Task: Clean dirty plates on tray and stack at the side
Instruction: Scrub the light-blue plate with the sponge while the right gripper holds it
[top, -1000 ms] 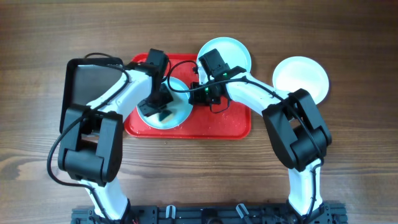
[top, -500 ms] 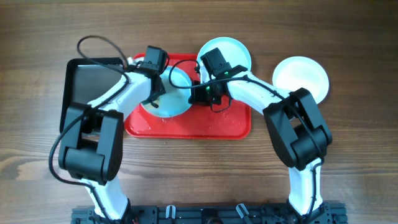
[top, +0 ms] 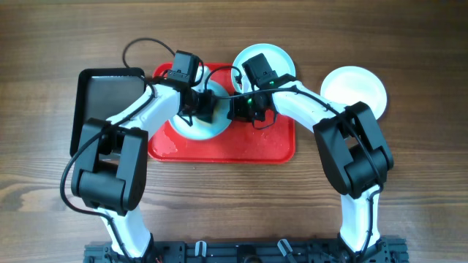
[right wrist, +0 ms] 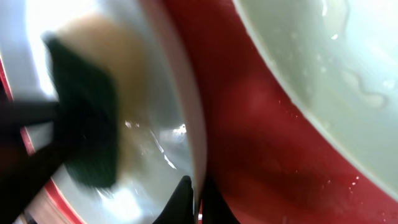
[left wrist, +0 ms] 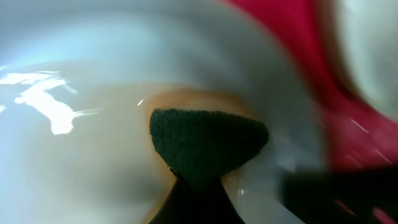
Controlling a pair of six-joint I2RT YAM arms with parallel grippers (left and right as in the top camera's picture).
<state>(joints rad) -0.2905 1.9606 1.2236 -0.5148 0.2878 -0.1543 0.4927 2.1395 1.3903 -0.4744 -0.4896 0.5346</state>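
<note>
Plate (left wrist: 74, 155) wet, tan-smeared; L jaws tight on green sponge (left wrist: 208, 144), R jaws tight on its rim.

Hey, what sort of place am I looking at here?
Probably a robotics lab bench staged for dishwashing: two robot arms over a plain wooden table, a red tray, and a green scrub pad pressed on a wet plate.

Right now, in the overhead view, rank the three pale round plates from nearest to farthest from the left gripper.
1. Pale aqua round plate on the red plastic tray: directly under the left gripper.
2. Second aqua plate: overlapping the tray's back edge, to the right.
3. Whitish plate: on the wooden table, far right.
</note>
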